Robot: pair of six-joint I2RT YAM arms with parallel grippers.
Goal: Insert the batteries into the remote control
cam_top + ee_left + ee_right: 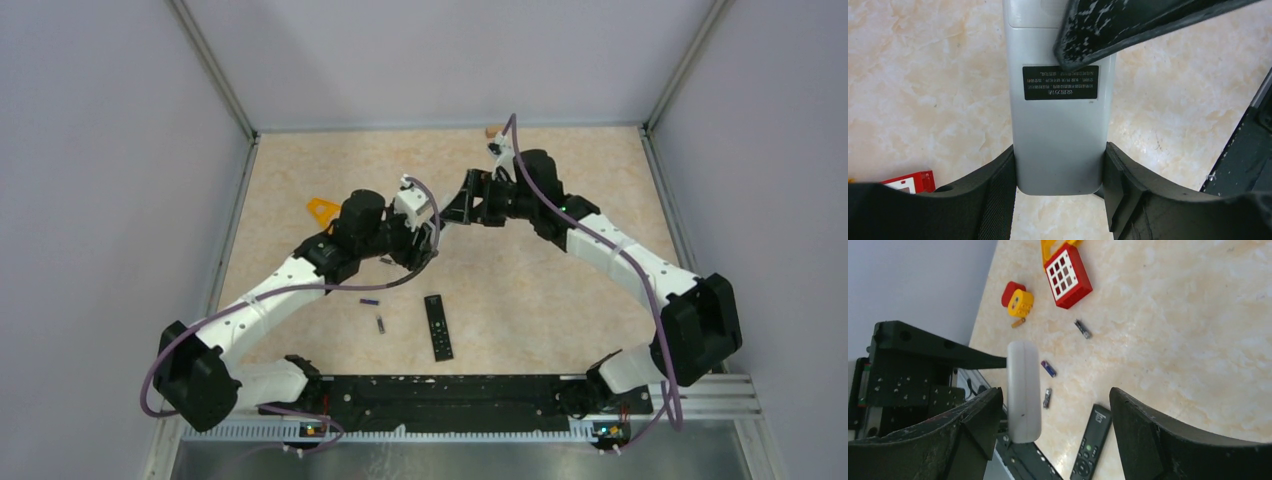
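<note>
Looks like a robotics lab, a small enclosed test cell. Plain pale grey walls (pixel 100 150) on three sides, joined by bare aluminium posts (pixel 212 65) in the corners. A beige stone-pattern tabletop (pixel 540 290) as the one work surface. Two white and black robot arms, the left arm (pixel 270 295) and the right arm (pixel 620 260), bolted to a black base rail (pixel 450 390) at the near edge, with purple cables (pixel 515 140) running along them in the open. Only small test props lying about: toy bricks (pixel 1068 275), a black remote (pixel 438 327), some loose batteries (pixel 1049 368).
</note>
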